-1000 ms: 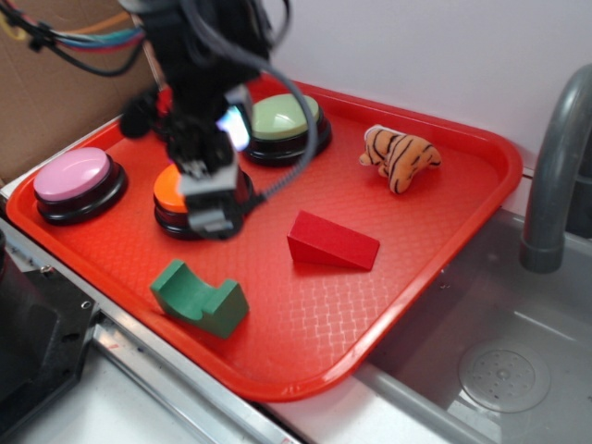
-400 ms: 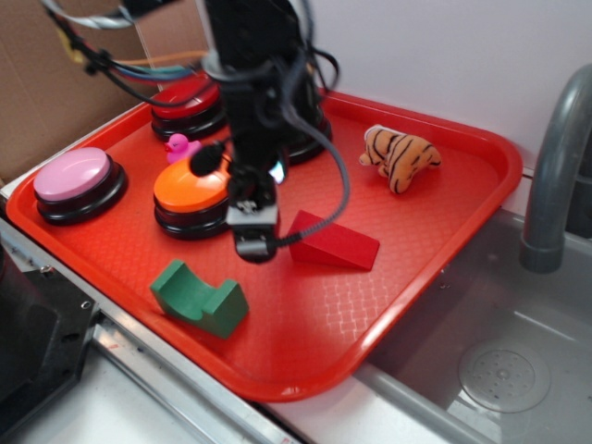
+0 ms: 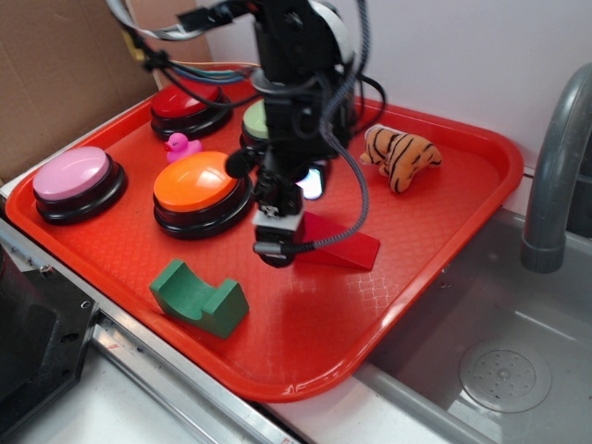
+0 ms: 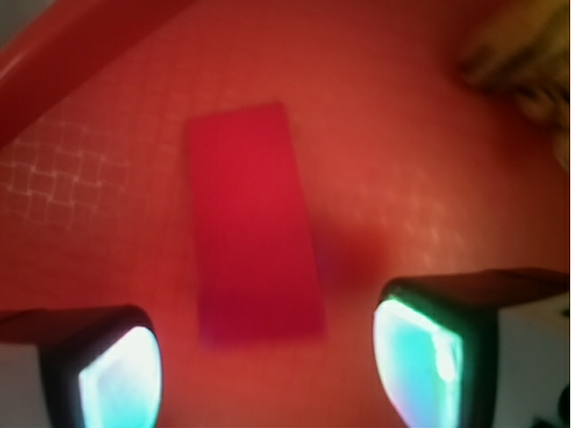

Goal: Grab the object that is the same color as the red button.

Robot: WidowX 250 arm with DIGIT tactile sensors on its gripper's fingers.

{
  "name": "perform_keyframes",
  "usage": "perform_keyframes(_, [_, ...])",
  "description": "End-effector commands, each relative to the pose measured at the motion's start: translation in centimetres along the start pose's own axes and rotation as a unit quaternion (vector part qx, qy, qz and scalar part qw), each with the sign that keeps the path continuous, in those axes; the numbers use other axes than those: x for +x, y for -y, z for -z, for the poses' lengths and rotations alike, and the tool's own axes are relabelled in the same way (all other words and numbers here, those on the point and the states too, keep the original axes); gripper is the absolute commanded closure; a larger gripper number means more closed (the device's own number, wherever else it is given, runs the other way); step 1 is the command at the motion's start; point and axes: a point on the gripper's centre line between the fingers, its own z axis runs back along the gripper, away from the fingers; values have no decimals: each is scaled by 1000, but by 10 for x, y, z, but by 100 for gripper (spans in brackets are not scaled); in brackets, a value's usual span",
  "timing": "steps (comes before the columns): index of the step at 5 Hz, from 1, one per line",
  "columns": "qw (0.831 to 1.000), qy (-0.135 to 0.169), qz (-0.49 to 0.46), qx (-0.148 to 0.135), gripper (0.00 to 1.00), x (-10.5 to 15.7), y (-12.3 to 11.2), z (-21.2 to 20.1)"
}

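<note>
Taking the red wedge block (image 3: 344, 246) as our landmark, nearest to us and to its left lies the green notched block (image 3: 198, 298) on the red tray (image 3: 305, 351). Our hand (image 3: 276, 242) hangs over the wedge's left end; in the wrist view the fingers (image 4: 426, 352) stand spread on either side of the wedge (image 4: 252, 223), not touching it. Behind and left of the wedge sits the orange button (image 3: 200, 185), further left the pink button (image 3: 74, 176). Behind the wedge lies the toy tiger (image 3: 400, 155). Farthest back and left we see the small pink duck (image 3: 181, 146) and the red button (image 3: 188, 104).
</note>
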Motion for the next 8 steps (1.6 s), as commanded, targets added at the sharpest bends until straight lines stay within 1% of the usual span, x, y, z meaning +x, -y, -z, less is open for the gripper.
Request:
perform_keyframes(1, [997,-2,70,-15,0,8,11,14])
perform_keyframes(2, [998,-27,56,-4,100,-2,11,17])
perform_keyframes(3, [998,-56,23,31,100,-4,9,16])
perform_keyframes(4, [995,-67,-24,66,100,-17,14,-3])
perform_keyframes(5, [985,-23,-149,83,100,-24,21,-48])
perform_keyframes(6, [959,29,-271,80,100,-34,34,-93])
perform_keyframes(7, [918,36,-389,67,100,-52,46,-127])
perform_keyframes(8, [861,22,-500,88,100,-60,58,-152])
